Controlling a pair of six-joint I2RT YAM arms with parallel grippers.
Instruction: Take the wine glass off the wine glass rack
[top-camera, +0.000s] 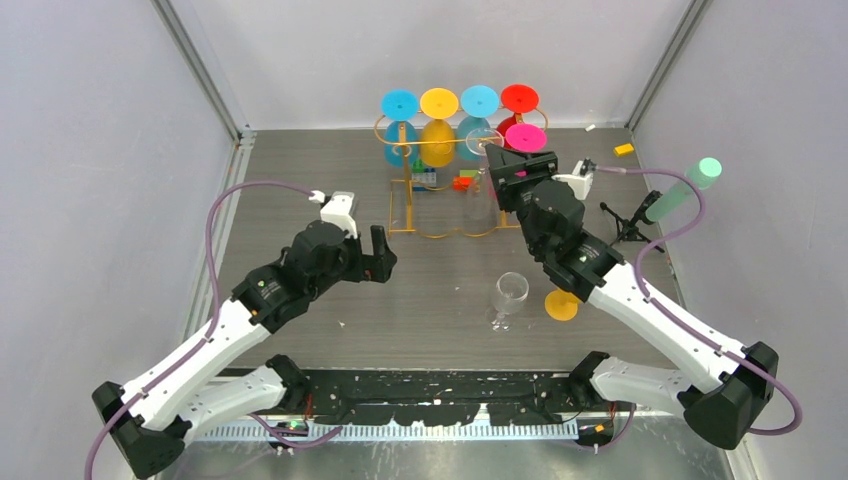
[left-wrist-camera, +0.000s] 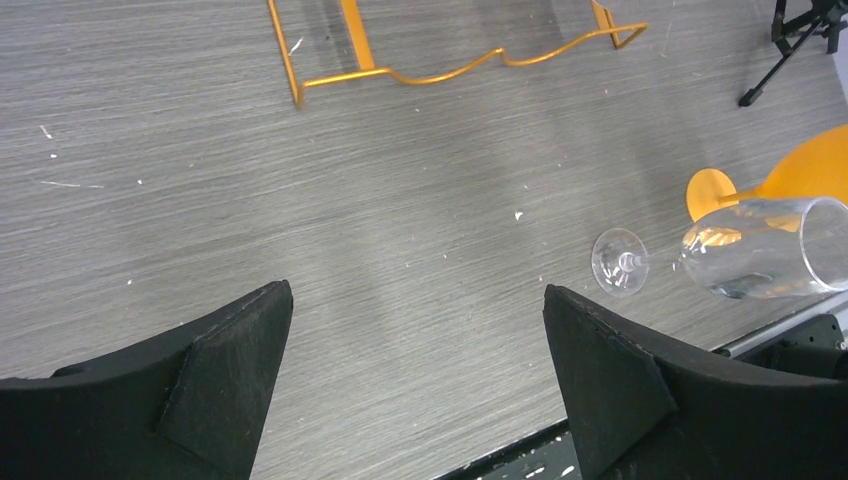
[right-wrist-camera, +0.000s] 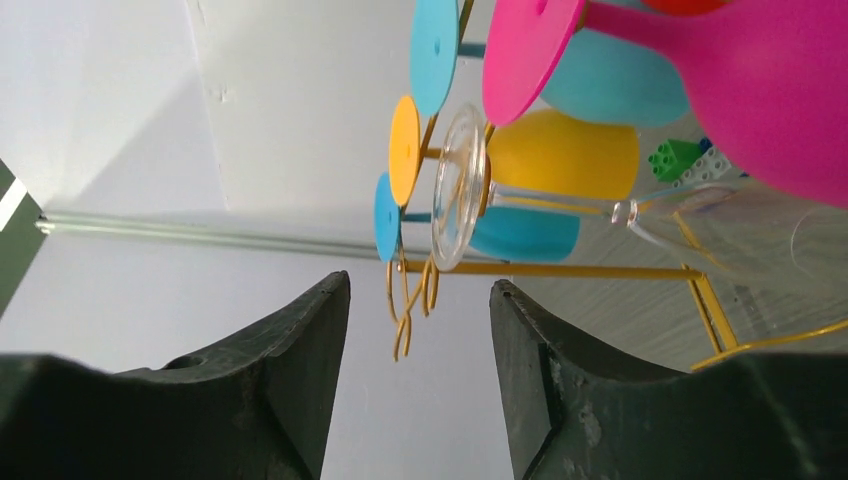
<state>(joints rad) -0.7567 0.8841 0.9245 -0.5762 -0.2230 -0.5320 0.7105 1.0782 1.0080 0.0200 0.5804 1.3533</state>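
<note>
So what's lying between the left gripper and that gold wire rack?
Nothing but bare grey tabletop. The left wrist view shows it, from the open left gripper up to the rack and its base wire.

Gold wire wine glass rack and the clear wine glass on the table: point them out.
Gold wire wine glass rack (left-wrist-camera: 355, 30), left wrist view, base bar.
Clear wine glass (left-wrist-camera: 765, 250), left wrist view, bowl.

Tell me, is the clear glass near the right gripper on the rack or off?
On. The clear glass hangs foot-up in the rack, like the coloured glasses beside it.
</note>
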